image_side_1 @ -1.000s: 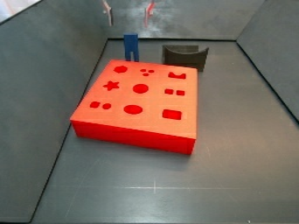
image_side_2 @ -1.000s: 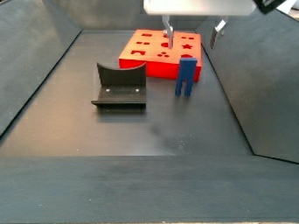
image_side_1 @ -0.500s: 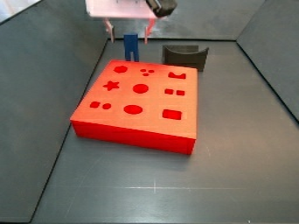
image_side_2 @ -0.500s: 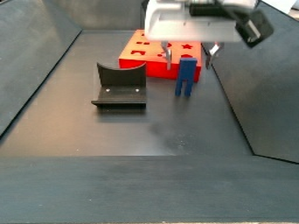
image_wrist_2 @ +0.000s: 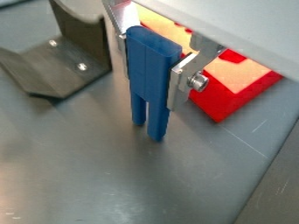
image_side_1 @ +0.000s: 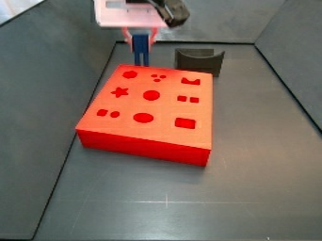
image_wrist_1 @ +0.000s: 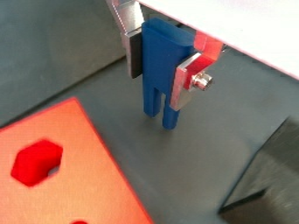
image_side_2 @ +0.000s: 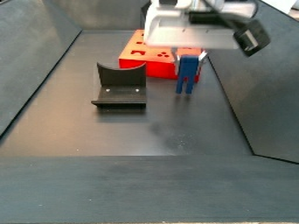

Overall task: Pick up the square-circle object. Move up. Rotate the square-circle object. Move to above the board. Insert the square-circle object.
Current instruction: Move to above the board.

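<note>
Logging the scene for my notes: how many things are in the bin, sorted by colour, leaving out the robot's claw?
Blue: 1, the square-circle object, between the claw fingers.
Red: 1, the board.
Dark grey: 1, the curved holder.
Total: 3.

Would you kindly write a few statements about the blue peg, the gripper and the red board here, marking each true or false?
1. The gripper has its fingers on either side of the blue peg. True.
2. The blue peg is already seated in a hole of the red board. False: it stands beside the board, on the grey floor.
3. The peg's two prongs point downward. True.
4. The dark curved holder lies on top of the red board. False: it sits on the floor, apart from the board.
5. The peg lies flat on its side. False: it stands upright.
</note>
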Robot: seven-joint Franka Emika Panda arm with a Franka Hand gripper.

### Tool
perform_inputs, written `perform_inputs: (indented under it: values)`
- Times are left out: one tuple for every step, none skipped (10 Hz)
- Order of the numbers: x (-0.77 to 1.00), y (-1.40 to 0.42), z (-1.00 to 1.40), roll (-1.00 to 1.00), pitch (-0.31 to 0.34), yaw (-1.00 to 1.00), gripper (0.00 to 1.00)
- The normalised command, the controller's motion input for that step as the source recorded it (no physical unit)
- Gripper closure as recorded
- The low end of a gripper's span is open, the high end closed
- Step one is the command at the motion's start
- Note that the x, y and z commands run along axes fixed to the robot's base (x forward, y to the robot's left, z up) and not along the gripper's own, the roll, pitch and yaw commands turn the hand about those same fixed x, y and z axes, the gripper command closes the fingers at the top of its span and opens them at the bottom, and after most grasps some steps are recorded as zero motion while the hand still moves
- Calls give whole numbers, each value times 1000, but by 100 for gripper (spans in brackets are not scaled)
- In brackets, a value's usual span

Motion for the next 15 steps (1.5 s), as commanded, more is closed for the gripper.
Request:
perform_inputs:
  values:
    - [-119,159,1000,-27,-401,-78,100]
    - [-116,156,1000,-41,-315,-61,100]
    - [-113,155,1000,-57,-218,-47,100]
    - [-112,153,1000,-73,-123,-38,100]
    - [-109,151,1000,-87,-43,-35,100]
    - [-103,146,1000,-98,16,-36,100]
    - [-102,140,1000,-102,34,-34,100]
    - [-98,134,1000,-101,35,-32,100]
    - [-93,130,1000,-100,39,-32,100]
    - [-81,121,1000,-97,49,-35,100]
    - [-75,118,1000,-95,56,-34,100]
    - [-67,114,1000,-92,66,-36,100]
    - [-56,106,1000,-84,72,-35,100]
    - [-45,101,1000,-75,76,-35,100]
    - [-40,99,1000,-71,77,-35,100]
